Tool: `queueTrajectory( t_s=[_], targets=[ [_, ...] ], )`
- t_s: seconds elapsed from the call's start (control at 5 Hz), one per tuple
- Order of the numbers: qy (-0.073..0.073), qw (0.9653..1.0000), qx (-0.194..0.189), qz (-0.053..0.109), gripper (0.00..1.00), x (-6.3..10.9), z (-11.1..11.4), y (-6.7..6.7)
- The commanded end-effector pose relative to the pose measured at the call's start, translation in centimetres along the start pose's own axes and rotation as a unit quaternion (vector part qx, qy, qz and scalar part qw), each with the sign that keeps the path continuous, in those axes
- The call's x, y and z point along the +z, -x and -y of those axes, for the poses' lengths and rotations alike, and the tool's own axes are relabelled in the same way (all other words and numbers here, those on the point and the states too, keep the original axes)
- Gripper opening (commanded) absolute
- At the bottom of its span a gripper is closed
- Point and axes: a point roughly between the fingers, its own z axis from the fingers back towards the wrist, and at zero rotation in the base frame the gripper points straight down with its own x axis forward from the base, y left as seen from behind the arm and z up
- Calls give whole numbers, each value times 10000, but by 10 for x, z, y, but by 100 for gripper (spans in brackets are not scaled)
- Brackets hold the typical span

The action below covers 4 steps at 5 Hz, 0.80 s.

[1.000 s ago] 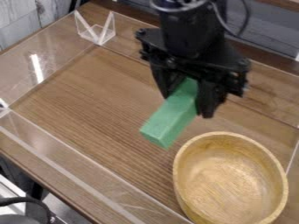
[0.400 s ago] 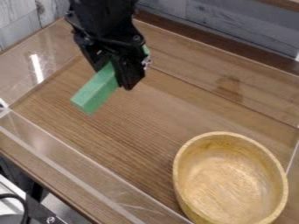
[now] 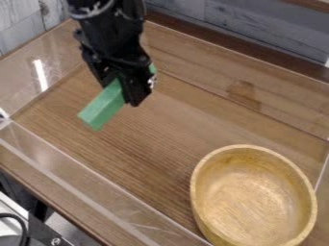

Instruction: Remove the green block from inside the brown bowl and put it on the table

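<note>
My black gripper [image 3: 119,85] hangs over the left part of the table [image 3: 218,115], pointing almost straight down. It is shut on the upper end of the green block [image 3: 102,108], a bright green bar that tilts down to the left. The block's lower end is close to the tabletop; I cannot tell whether it touches. The brown bowl [image 3: 253,197] stands at the lower right, well apart from the gripper, and nothing lies in it.
Low clear acrylic walls [image 3: 52,163] edge the table on the left and front sides. A small clear stand is partly hidden behind the arm at the back left. A grey plank wall runs behind the table.
The gripper carried the green block from just above the bowl's far rim leftward across the table and a little lower. Over the last half second it barely moved.
</note>
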Motion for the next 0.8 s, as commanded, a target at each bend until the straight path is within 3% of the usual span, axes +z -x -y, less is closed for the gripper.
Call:
queueTrajectory(
  t_s=[0.0, 0.6],
  targets=[
    [-152, 9998, -55, 143, 0, -8, -13, -6],
    [-297, 9995, -126, 68, 0, -44, -22, -10]
  ],
)
